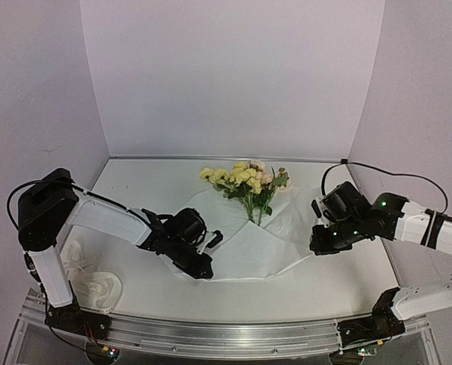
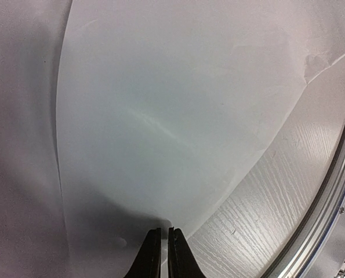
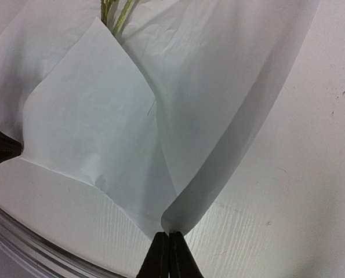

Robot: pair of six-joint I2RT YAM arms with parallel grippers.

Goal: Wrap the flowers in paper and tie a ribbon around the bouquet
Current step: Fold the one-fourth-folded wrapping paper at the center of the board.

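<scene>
Flowers (image 1: 247, 181) on paper (image 1: 248, 247) (stems under fold); left hand (image 2: 164, 230) pinching paper edge, right hand (image 3: 169, 234) pinching corner.

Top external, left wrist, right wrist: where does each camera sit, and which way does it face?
Top external: above and behind the bases, looking down and forward; shows left arm, right arm, flowers.
Left wrist: on the left arm, facing down; left gripper pinches the paper.
Right wrist: likewise; right gripper pinches the paper.
Shared: both wrist views show the paper.

The white paper (image 1: 248, 243) lies creased before me on the tabletop (image 1: 134, 182), 1 flap folded over the yellow flowers (image 1: 244, 176).
</scene>
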